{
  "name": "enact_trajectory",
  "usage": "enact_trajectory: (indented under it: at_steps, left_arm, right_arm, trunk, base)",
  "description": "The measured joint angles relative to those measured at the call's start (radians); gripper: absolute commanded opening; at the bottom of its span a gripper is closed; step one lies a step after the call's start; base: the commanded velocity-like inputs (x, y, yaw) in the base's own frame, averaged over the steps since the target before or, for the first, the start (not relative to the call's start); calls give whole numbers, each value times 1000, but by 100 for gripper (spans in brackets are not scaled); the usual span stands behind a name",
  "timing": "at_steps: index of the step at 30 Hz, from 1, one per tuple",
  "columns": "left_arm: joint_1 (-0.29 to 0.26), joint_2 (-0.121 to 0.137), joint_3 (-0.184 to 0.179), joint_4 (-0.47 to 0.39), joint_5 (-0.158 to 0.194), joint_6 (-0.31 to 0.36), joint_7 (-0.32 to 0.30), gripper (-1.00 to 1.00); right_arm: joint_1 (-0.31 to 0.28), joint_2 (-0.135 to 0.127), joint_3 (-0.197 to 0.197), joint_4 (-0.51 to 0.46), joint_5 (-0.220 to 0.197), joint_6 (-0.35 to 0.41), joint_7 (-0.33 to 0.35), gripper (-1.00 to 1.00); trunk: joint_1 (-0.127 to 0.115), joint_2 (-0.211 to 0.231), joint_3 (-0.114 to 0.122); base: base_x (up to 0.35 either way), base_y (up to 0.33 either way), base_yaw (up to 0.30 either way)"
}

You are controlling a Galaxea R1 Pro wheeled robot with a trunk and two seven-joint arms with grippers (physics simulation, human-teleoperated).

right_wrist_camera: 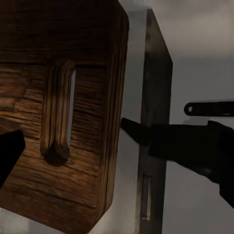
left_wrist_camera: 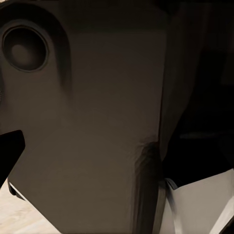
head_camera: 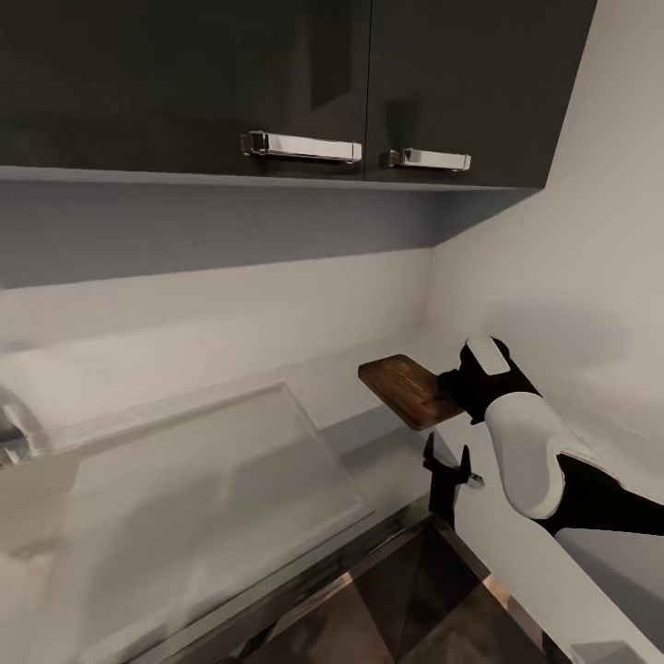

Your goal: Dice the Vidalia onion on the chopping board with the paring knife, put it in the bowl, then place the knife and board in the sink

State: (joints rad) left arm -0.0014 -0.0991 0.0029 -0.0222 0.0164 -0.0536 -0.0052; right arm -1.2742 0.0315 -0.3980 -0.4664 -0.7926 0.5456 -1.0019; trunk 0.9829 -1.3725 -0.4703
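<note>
Right tool [head_camera: 454, 387] is open at the slotted end of the chopping board [head_camera: 410, 392], not holding it; the board is resting on the countertop. Board is lying toward 10 o'clock from the tool, long axis pointing the same way. Sink [head_camera: 212, 489] is lying toward 8 o'clock, near and below. Left tool [head_camera: 449, 475]: grip state cannot tell. Wall cabinets [head_camera: 277, 83] are hanging farthest back.
</note>
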Motion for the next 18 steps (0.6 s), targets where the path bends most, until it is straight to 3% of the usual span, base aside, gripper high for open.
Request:
enact_trajectory:
  at_steps: [18]
  left_arm:
    - [0, 2, -1, -1, 0, -2, 0, 100]
  right_arm:
    - [0, 0, 1, -28, 1, 0, -2, 100]
  trunk:
    - [0, 0, 0]
  base:
    - [0, 0, 0]
